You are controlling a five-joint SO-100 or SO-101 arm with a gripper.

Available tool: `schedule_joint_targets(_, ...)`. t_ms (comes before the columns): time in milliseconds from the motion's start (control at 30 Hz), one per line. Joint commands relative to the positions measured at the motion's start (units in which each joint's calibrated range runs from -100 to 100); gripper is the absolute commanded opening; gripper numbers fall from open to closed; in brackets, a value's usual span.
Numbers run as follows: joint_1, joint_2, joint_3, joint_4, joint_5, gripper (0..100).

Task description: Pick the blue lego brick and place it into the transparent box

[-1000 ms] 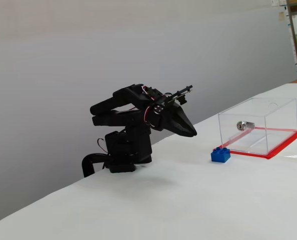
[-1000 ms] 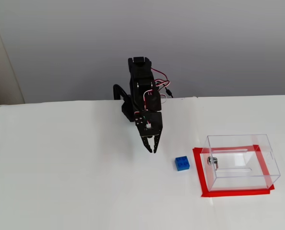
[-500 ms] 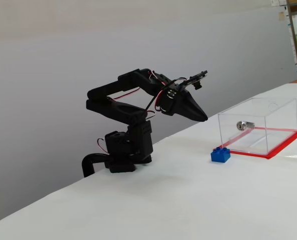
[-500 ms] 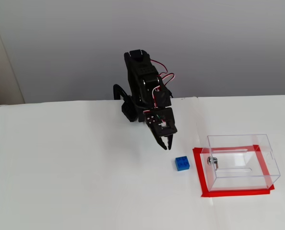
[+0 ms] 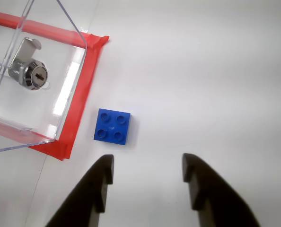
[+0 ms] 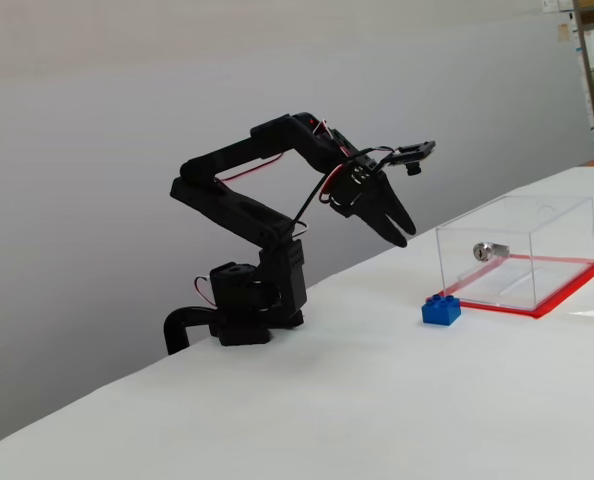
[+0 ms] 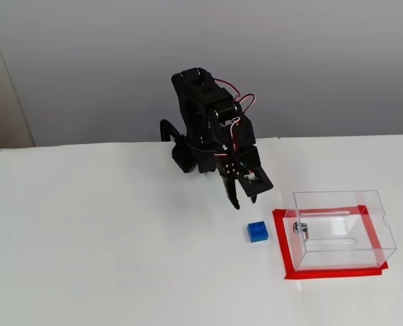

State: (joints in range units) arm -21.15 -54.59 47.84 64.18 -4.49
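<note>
Wrist view shows one glossy blue brick (image 5: 112, 126), square with four round studs, lying on the smooth white worktop (image 5: 202, 85) just beside one clear box (image 5: 34, 85) edged in red. Black jaws hang apart, empty.

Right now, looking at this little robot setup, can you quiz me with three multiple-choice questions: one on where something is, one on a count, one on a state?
1. Where is the blue lego brick?
A. inside the transparent box
B. on the table beside the transparent box
C. in the gripper

2. How many studs show on the brick's top?
A. two
B. four
C. eight

3. How is the gripper?
A. open, holding nothing
B. shut on the brick
C. shut on the silver lock

Answers: 1 B, it lies by the box's red base. 2 B, the wrist view shows four. 3 A, the wrist view shows an empty gap between its fingers.
</note>
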Motion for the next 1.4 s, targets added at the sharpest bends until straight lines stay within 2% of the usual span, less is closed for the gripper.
schedule_joint_targets(0,-0.25,2.61,-7.06,2.75,-2.76,23)
schedule_joint_targets(367,-0.92,8.38,-7.24,2.57,-11.16,24)
schedule_joint_targets(500,-3.58,12.12,-7.24,1.18,-12.78,35)
schedule_joint_targets(767,-7.27,18.74,-7.96,-1.08,-13.46,37)
schedule_joint_targets(1367,-7.72,30.11,-13.75,-3.52,-12.99,37)
